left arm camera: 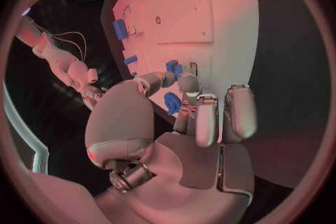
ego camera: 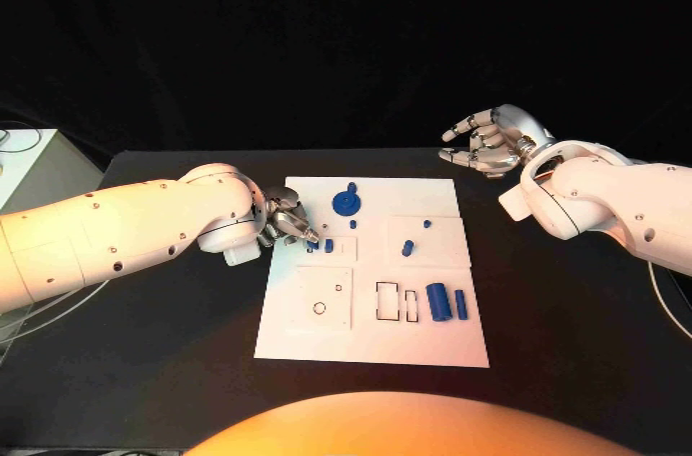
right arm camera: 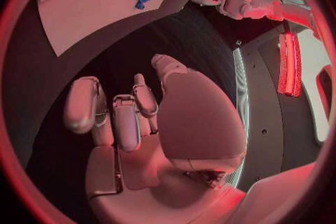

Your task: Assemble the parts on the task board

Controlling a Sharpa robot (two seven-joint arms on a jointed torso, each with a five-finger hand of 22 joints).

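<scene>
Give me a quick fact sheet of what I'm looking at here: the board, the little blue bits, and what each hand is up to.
Surface: black table
Board: white task board, mid-table, with outlined slots
Blue parts: round disc near the far edge; small peg mid-board; two upright blocks beside the rectangular slots
Left hand: at the board's left edge, fingertips on small blue pieces; whether it grips one I cannot tell
Right hand: raised beyond the board's far right corner, fingers curled loosely, holding nothing

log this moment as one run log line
left hand: fingers at small blue part, grip unclear | right hand: raised off task board, holds nothing | stage: assembly under way
</scene>
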